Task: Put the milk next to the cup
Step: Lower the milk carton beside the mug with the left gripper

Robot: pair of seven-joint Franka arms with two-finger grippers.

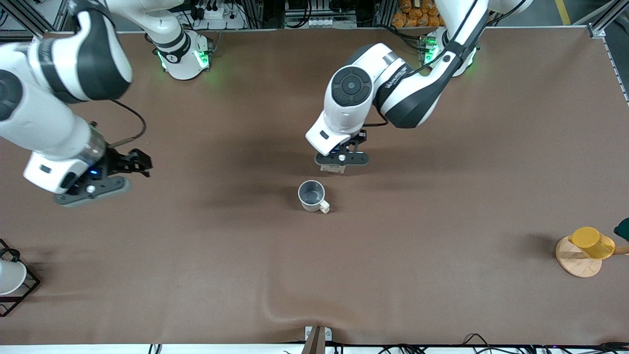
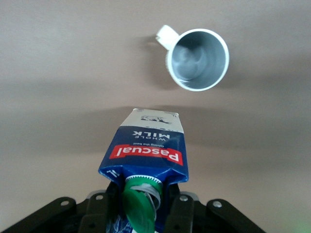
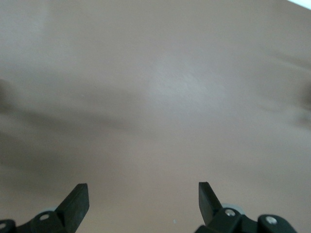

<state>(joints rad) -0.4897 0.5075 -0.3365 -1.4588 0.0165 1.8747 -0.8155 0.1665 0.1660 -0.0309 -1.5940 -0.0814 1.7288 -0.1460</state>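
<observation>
Glossy gable-top milk (image 2: pixel 146 150) clamped in left gripper (image 2: pixel 141 206); round cup (image 1: pixel 312 195) near.

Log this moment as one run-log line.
left gripper: shut on milk, over table by cup | right gripper: open, moving

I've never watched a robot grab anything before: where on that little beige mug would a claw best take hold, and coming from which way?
Probably from straight above, pinching the rim wall of the small cream-beige mug: it stands upright with its mouth open. Its loop handle looks too small to grip.
</observation>
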